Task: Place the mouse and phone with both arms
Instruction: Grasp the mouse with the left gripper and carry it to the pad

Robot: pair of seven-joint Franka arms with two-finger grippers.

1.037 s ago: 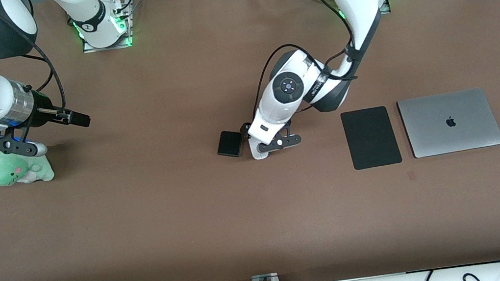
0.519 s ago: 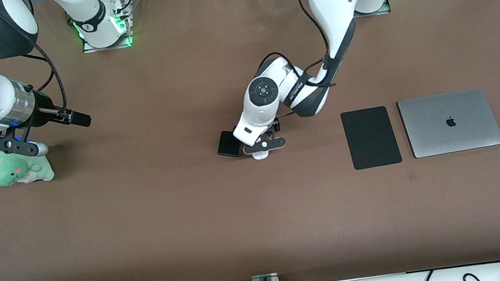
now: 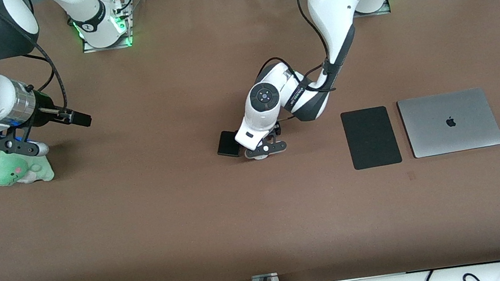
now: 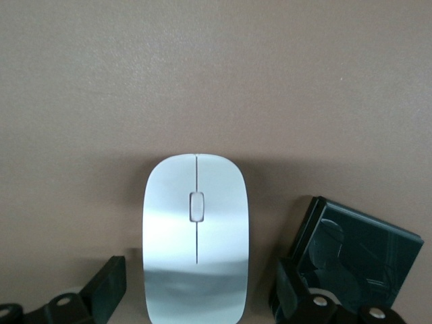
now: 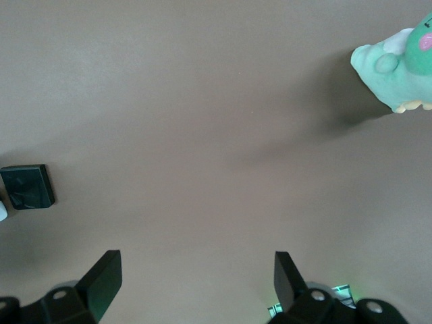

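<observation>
The white mouse [image 4: 196, 236] lies on the brown table between the open fingers [image 4: 108, 297] of my left gripper [image 4: 200, 287], with a small gap on each side. In the front view the left gripper [image 3: 264, 150] covers most of the mouse [image 3: 260, 157]. The black phone [image 3: 229, 143] lies flat right beside the mouse, toward the right arm's end, and shows in the left wrist view [image 4: 354, 256] and the right wrist view [image 5: 27, 187]. My right gripper [image 3: 23, 147] is open and empty [image 5: 196, 273], and waits above the green plush toy.
A green plush toy [image 3: 16, 169] sits at the right arm's end of the table. A flat black mat [image 3: 371, 137] and a closed silver laptop [image 3: 449, 122] lie side by side toward the left arm's end.
My left gripper has shifted toward the right arm's end and come down over the mouse, so it now straddles it. The right arm has not moved.
</observation>
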